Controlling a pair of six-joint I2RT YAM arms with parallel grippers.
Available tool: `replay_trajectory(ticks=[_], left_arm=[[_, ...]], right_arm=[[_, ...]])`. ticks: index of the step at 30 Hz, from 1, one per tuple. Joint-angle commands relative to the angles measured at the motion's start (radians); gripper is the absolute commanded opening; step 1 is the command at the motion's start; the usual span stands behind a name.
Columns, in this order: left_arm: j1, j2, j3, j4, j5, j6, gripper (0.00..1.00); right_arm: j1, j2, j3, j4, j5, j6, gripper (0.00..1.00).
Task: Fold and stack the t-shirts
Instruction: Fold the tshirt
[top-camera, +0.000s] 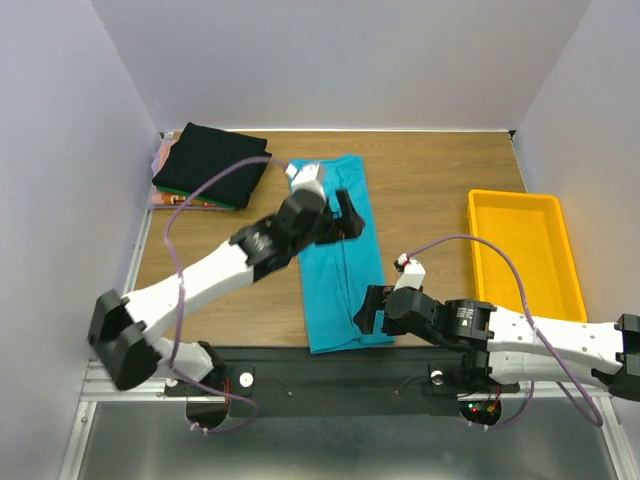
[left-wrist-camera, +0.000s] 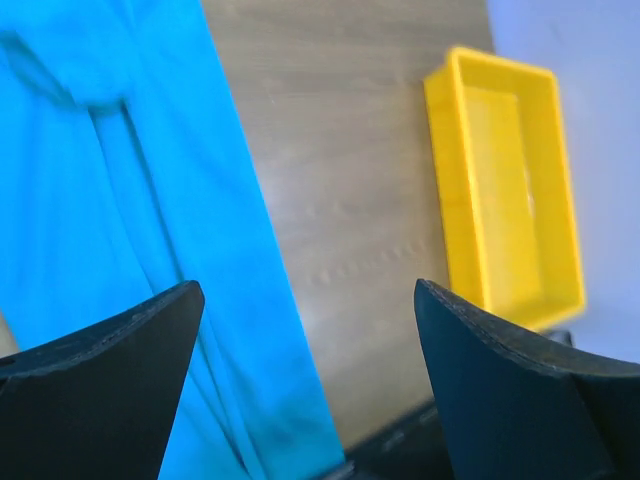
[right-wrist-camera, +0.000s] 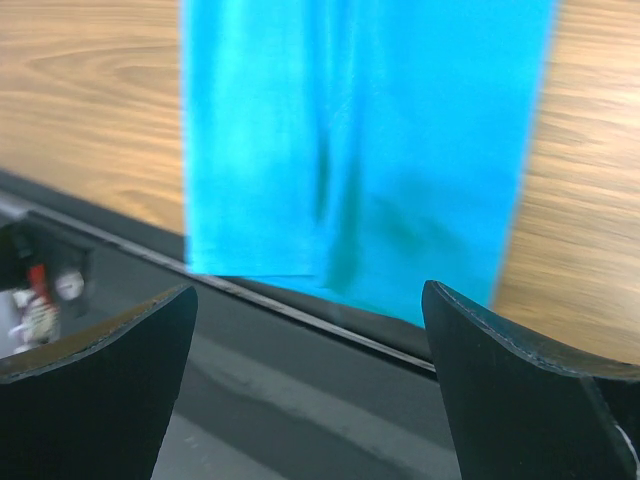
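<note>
Turquoise t-shirt (top-camera: 343, 270) lay folded into a long, creased strip, its near hem seemingly at the table (top-camera: 430, 200) edge. Left gripper (top-camera: 350, 215) and right gripper (top-camera: 366, 310) both gaped, empty.

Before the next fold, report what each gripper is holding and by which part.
Nothing is held. The left gripper and the right gripper are both open, with nothing between their fingers, near the turquoise t-shirt.

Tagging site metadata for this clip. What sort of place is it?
Probably a robotics lab cell, not a home: plain white walls box in a wood-grain table, the left arm and right arm are bolted to a black rail at its near edge, and a turquoise t-shirt lies on it.
</note>
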Motion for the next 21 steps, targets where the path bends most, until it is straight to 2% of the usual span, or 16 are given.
replay_trajectory(ticks=[1, 2, 5, 7, 8, 10, 13, 17, 20, 21], left_arm=[[-0.099, -0.138, -0.348, 0.022, -0.104, -0.239, 0.98], [-0.165, -0.206, -0.394, -0.007, -0.096, -0.277, 0.98], [-0.268, -0.301, -0.525, -0.117, -0.087, -0.420, 0.98], [-0.367, -0.335, -0.582, -0.183, -0.099, -0.554, 0.98], [-0.400, -0.350, -0.600, -0.209, -0.104, -0.555, 0.98], [-0.475, -0.380, -0.660, -0.220, -0.075, -0.648, 0.98], [-0.510, -0.363, -0.712, -0.173, -0.006, -0.674, 0.98], [-0.512, -0.294, -0.703, -0.171, -0.012, -0.668, 0.96], [-0.512, -0.256, -0.663, -0.223, -0.071, -0.682, 0.90], [-0.510, -0.249, -0.654, -0.237, -0.110, -0.688, 0.85]], right_arm=[[-0.003, -0.007, -0.001, -0.077, 0.096, 0.042, 1.00], [-0.004, 0.008, 0.002, -0.089, 0.100, 0.042, 1.00], [-0.006, 0.031, 0.020, -0.132, 0.079, 0.068, 1.00], [-0.009, 0.038, 0.020, -0.160, 0.065, 0.079, 1.00], [-0.009, 0.035, 0.017, -0.171, 0.065, 0.087, 1.00], [-0.010, 0.015, -0.006, -0.186, 0.059, 0.115, 1.00], [-0.012, -0.001, -0.044, -0.189, 0.037, 0.147, 1.00], [-0.017, 0.014, -0.072, -0.189, 0.023, 0.176, 0.97], [-0.018, 0.045, -0.078, -0.189, 0.031, 0.196, 0.90], [-0.018, 0.051, -0.079, -0.189, 0.034, 0.200, 0.89]])
